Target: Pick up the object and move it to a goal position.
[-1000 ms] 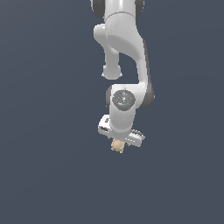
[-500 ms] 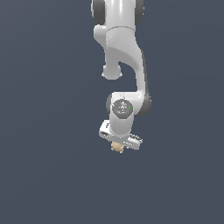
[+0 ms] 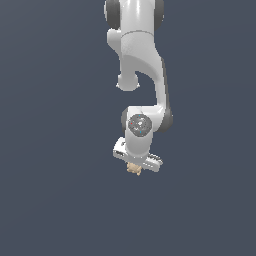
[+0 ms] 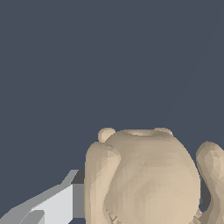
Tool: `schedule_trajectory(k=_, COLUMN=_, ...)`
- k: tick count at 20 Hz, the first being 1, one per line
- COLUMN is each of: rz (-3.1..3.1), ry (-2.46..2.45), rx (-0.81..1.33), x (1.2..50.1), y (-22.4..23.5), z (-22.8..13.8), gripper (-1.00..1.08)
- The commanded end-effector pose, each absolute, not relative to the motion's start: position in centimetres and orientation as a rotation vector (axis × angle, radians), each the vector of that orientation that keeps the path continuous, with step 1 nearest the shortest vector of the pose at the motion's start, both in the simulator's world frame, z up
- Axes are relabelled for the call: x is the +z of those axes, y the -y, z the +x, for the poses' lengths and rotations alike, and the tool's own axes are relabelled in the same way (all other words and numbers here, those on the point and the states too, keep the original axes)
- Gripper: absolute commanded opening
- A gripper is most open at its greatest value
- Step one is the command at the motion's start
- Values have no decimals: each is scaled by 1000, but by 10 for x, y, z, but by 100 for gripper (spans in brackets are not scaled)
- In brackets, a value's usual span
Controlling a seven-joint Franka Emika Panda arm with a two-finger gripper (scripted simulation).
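The object [image 3: 134, 169] is a small tan-beige roundish lump with little nubs at its lower edge. In the exterior view it rests just under the white gripper [image 3: 135, 166], on the dark ground. The gripper is shut on it. In the wrist view the object [image 4: 148, 179] fills the near part of the picture, with one white-grey finger [image 4: 52, 205] pressed against its side. The other finger is hidden behind the object.
The white arm [image 3: 140, 65] comes down from the exterior view's top. All around is a plain dark blue-grey ground with no other objects in view.
The object has stayed about where it was. The gripper has just closed on it.
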State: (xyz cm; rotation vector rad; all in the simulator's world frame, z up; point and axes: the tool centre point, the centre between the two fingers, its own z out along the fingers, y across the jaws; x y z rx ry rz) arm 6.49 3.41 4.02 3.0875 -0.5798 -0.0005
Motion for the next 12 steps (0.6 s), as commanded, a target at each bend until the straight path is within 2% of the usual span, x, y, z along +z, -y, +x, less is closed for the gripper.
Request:
schedule_trajectory(k=1, rz=3088, ry=580, rx=0, x=40, y=-34, z=65, gripper=-100)
schedule_trajectory(k=12, rz=3088, ry=580, rx=0, x=52, y=-46, z=54, gripper=-100)
